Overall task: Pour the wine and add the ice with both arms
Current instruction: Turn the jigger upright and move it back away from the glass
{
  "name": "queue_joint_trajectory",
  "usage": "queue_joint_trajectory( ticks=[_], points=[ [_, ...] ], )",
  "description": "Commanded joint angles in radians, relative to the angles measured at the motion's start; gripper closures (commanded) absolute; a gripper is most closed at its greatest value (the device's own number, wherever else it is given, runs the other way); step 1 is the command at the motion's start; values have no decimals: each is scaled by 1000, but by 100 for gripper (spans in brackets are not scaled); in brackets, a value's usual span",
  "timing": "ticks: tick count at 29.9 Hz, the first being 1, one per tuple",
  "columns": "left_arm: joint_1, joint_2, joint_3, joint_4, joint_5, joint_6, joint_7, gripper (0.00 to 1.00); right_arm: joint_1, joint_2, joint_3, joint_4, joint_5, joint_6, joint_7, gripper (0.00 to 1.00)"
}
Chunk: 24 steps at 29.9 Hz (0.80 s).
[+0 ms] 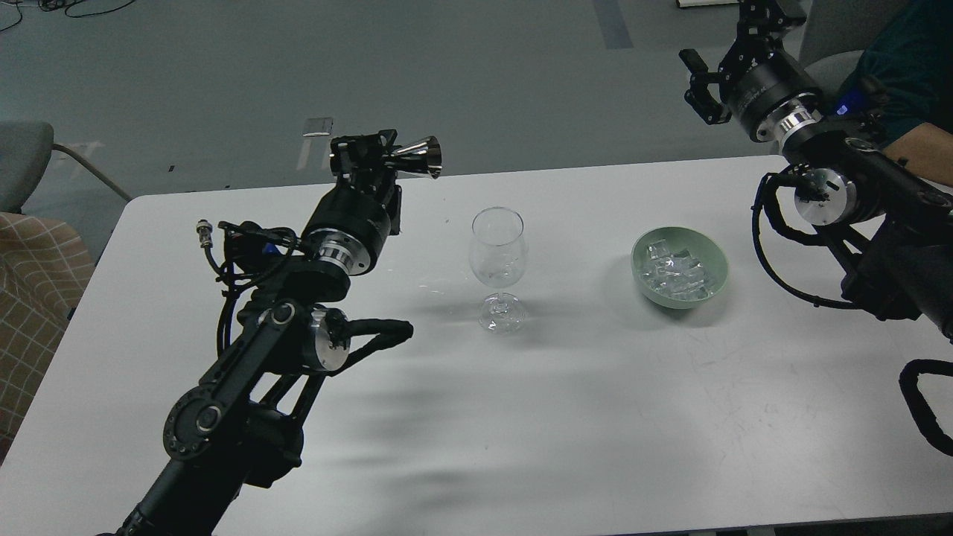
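Note:
A clear stemmed glass (pixel 497 249) stands upright at the middle of the white table (pixel 595 417). Any wine in it is too faint to make out. My left gripper (pixel 372 152) is shut on a shiny metal jigger (pixel 418 157), held on its side above the table's far edge, well left of the glass. A pale green bowl (pixel 711 257) right of the glass holds several clear ice cubes (pixel 674 272). My right gripper (pixel 726 52) is raised at the far right, open and empty, above and behind the bowl.
A grey chair (pixel 22 160) and a checked cloth (pixel 33 298) are off the table's left edge. A person in dark teal (pixel 904 67) sits beyond the right arm. Faint wet spots (pixel 432 286) lie left of the glass's foot.

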Motion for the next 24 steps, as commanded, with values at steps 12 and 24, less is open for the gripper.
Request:
queue_joint_trajectory(
  ticks=[12, 24],
  points=[
    [196, -4, -462, -21, -787, -108, 64, 90, -11, -1, 0, 1, 0, -5, 0, 0],
    [325, -11, -511, 191, -793, -376, 54, 80, -21, 5, -2, -1, -18, -8, 0, 0]
  ],
)
